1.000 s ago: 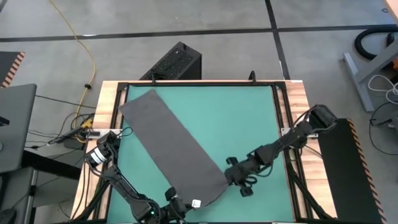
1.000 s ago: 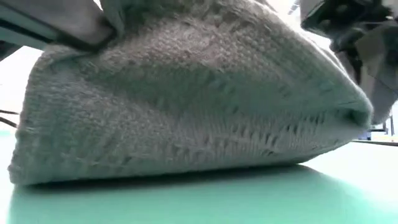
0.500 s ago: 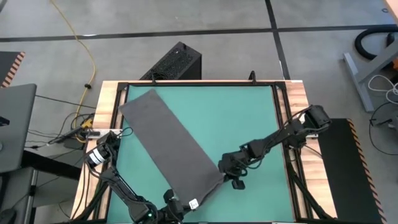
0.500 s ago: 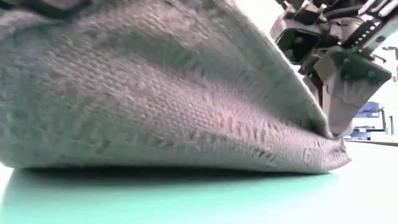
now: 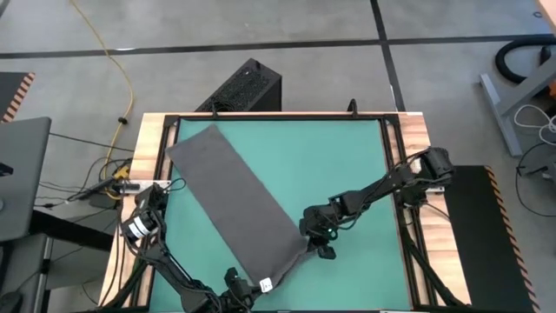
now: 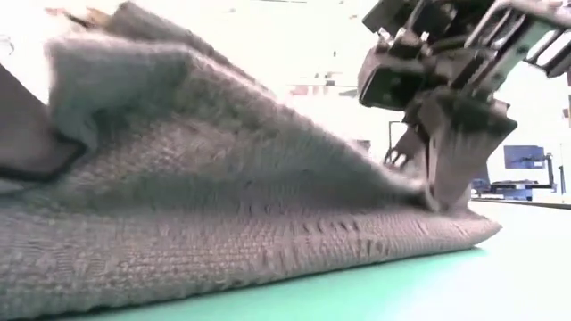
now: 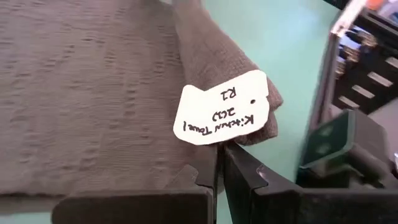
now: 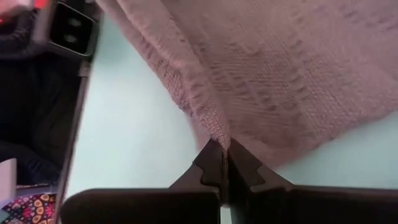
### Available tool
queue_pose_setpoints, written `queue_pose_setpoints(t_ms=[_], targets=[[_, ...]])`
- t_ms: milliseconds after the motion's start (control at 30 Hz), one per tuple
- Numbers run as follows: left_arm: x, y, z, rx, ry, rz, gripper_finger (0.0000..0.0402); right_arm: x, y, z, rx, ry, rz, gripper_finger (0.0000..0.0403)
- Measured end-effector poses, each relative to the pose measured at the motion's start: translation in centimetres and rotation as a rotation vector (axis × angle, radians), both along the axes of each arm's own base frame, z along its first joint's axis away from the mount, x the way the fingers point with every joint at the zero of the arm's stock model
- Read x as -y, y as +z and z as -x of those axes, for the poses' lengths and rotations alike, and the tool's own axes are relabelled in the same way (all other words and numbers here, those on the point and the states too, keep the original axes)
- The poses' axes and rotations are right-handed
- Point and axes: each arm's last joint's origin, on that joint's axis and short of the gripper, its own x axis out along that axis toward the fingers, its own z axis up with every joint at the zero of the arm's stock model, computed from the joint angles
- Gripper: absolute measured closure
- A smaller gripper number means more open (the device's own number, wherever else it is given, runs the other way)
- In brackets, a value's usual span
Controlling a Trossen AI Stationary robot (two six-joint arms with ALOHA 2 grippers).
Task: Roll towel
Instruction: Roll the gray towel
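The dark grey towel [image 5: 230, 196] lies slantwise on the green mat [image 5: 347, 165], from the far left corner toward the near edge. A white handwritten label [image 7: 224, 109] sits at its near corner. My left gripper [image 5: 248, 283] is shut on that near corner. My right gripper [image 5: 311, 239] is shut on the towel's other near corner, toward the right. In the low view the near end [image 6: 223, 205] is raised at both corners, sags between them, and its lower layer rests on the mat. My left gripper pinches the towel's near corner [image 7: 245, 140] between its two fingers, right beside the white label. It comes slanting down from the near side. The corner is held a little above the mat. My right gripper pinches the towel's edge at the right near corner [image 8: 217, 134] between its two fingertips [image 6: 451, 183], slanting down from the right. That corner is raised slightly and the cloth slopes down from it onto the mat.
Bare mat lies to the right of the towel and along the far side. A wooden frame [image 5: 152, 156] borders the mat. A black box [image 5: 248, 87] stands beyond the far edge, and cables [image 5: 117, 178] lie off the left side.
My right gripper has gone toward the table's left and down, still shut on its corner. My left gripper has sunk a little. The towel's near end, held high and bulging before, has come down and now sags low over the mat.
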Motion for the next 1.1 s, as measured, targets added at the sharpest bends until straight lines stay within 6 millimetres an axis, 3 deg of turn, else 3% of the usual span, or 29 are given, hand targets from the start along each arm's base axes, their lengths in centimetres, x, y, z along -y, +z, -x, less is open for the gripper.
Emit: queue_pose_setpoints(t_ms=[333, 433, 567, 767, 933, 1100], targets=[[-0.3, -0.3, 0.6, -0.188, -0.034, 0.083, 0.0393, -0.4, -2.1, -2.4, -0.050, 0.014, 0.033, 0.0381], [-0.3, 0.7, 0.8, -0.250, -0.057, 0.042, 0.0376, -0.5, -2.5, -2.5, -0.067, 0.021, 0.036, 0.0381], [-0.4, 3.6, 0.9, -0.299, -0.078, -0.020, 0.0356, -0.5, -2.4, -2.4, -0.066, 0.018, 0.040, 0.0381], [-0.1, 6.9, 0.7, -0.341, -0.139, -0.072, 0.0351, -0.5, -2.4, -2.4, -0.060, 0.013, 0.048, 0.0380], [-0.2, 8.0, -0.5, -0.279, -0.172, -0.154, 0.0351, -0.5, -2.4, -2.4, -0.052, 0.014, 0.058, 0.0380], [-1.6, 8.6, -3.1, -0.197, -0.166, -0.329, 0.0355, -0.5, -2.4, -2.4, -0.047, 0.019, 0.062, 0.0380]])
